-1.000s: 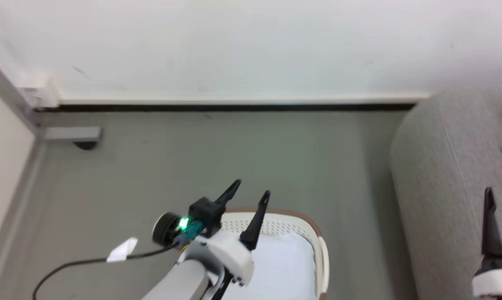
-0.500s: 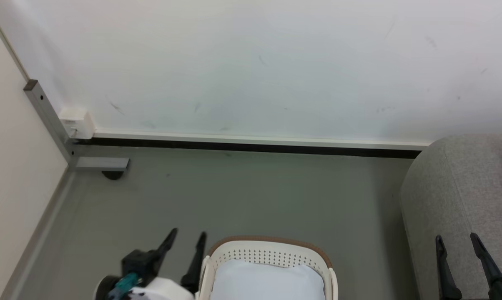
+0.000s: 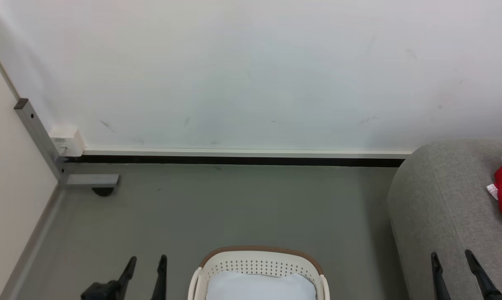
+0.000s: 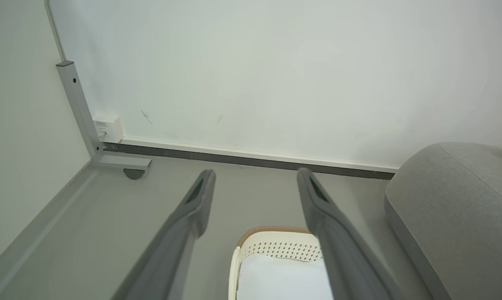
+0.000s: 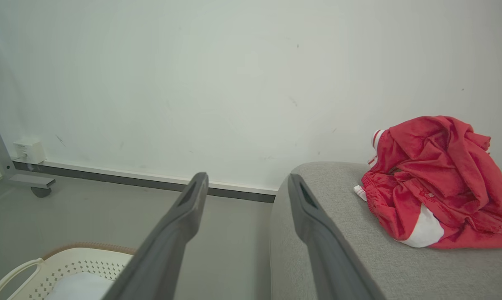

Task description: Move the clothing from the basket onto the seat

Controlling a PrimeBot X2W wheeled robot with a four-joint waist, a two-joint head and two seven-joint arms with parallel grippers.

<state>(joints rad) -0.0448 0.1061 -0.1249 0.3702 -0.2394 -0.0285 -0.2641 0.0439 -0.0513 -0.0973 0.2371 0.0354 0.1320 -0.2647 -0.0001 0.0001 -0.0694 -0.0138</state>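
The red clothing (image 5: 434,187) lies in a heap on the seat (image 3: 438,200), near its round end. The basket (image 3: 259,251) sits on the floor, well apart from the heap. In the part of it I can see there is a pale liner (image 3: 261,287) and nothing red.

My left gripper (image 3: 147,260) is just beside the basket, fingers spread, holding nothing. My right gripper (image 3: 450,255) is by the seat's front, fingers spread too, and empty. It is not touching the clothing.

So I think the job is done. I see nothing left to move, but the near end of the basket is cut off.
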